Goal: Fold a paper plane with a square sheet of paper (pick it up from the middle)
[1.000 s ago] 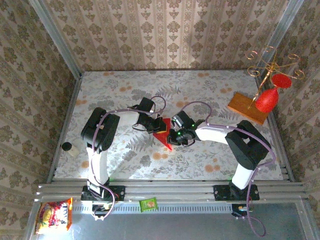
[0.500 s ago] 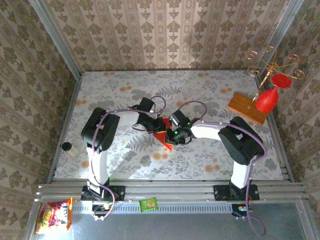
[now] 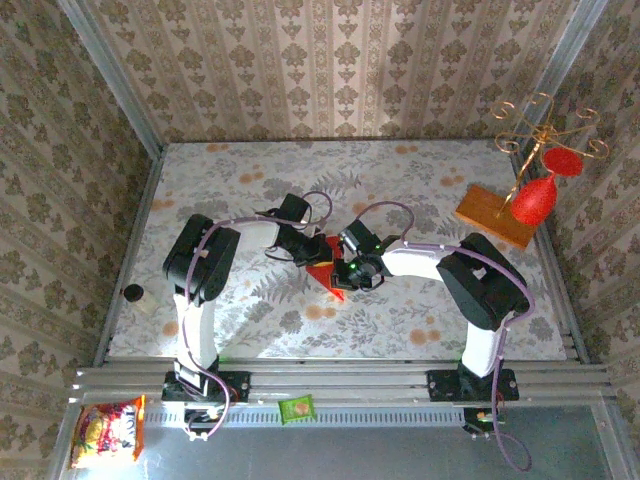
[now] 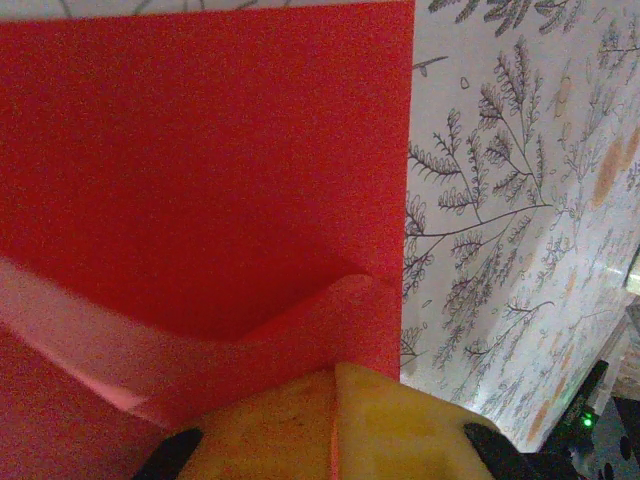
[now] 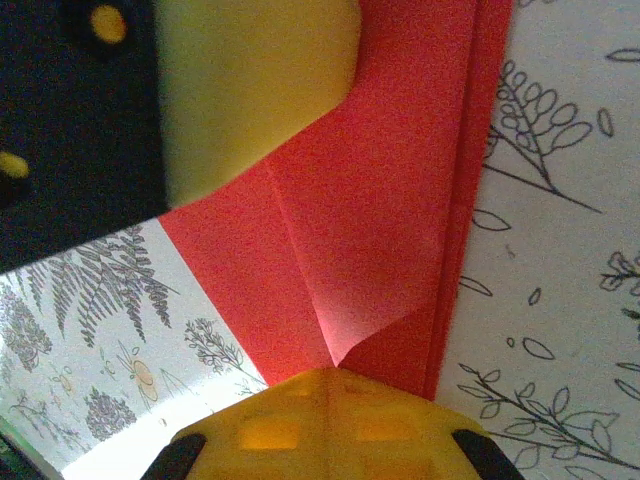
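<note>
The thin, bright red square sheet of paper (image 3: 327, 276) lay partly folded on the floral-patterned tabletop (image 3: 400, 320). From above, most of it was hidden under the two end effectors, leaving a pointed red corner showing. In the left wrist view the sheet (image 4: 200, 150) ran off the frame at the bottom and left, with one raised, curled flap near the bottom. In the right wrist view it (image 5: 370, 230) showed several stacked layers along one straight edge and a crease running to a lifted fold.

There was one sheet, with two arms meeting over it. The left end effector (image 3: 313, 250) was clenched on the sheet, a thin red edge showing between its yellow pads (image 4: 400, 430). The right end effector (image 3: 346, 270) was closed with its yellow pads (image 5: 270, 430) against the lifted fold; whether paper sat between them could not be made out. Both arms reached in low from either side of the sheet, elbows bent.

Well right of the sheet and farther back lay one orange-brown wooden board (image 3: 494, 217). At its far end stood one red goblet-shaped ornament (image 3: 533, 200).
</note>
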Controlling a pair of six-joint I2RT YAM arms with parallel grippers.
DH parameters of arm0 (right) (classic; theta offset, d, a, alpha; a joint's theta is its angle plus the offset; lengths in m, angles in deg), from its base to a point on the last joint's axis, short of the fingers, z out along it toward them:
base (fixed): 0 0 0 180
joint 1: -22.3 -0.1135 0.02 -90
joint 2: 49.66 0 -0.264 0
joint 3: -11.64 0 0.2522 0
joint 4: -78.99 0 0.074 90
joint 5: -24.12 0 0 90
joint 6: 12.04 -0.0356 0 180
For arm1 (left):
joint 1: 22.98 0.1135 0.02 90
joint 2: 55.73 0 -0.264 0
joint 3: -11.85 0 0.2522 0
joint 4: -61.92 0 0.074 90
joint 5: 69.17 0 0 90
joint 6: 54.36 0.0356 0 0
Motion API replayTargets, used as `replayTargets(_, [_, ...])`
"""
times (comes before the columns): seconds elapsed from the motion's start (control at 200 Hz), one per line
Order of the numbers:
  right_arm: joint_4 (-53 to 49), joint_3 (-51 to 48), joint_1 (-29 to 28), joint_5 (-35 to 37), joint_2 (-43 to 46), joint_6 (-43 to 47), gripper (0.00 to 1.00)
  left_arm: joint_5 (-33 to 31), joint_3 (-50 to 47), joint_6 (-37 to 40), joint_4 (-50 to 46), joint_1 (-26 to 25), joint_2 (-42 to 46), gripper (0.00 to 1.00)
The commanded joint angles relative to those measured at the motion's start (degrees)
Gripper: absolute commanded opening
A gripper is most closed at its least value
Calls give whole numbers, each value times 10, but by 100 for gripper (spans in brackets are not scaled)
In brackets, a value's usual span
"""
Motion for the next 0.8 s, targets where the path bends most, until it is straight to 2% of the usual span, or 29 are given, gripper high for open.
replayTargets(0.0, [-82,-24,-4,-14,9,21,8,-111,-21,11,-78,7,-51,10])
replayTargets(0.795, [-77,-112,-4,-39,54,26,8,-117,-20,14,-86,8,-55,10])
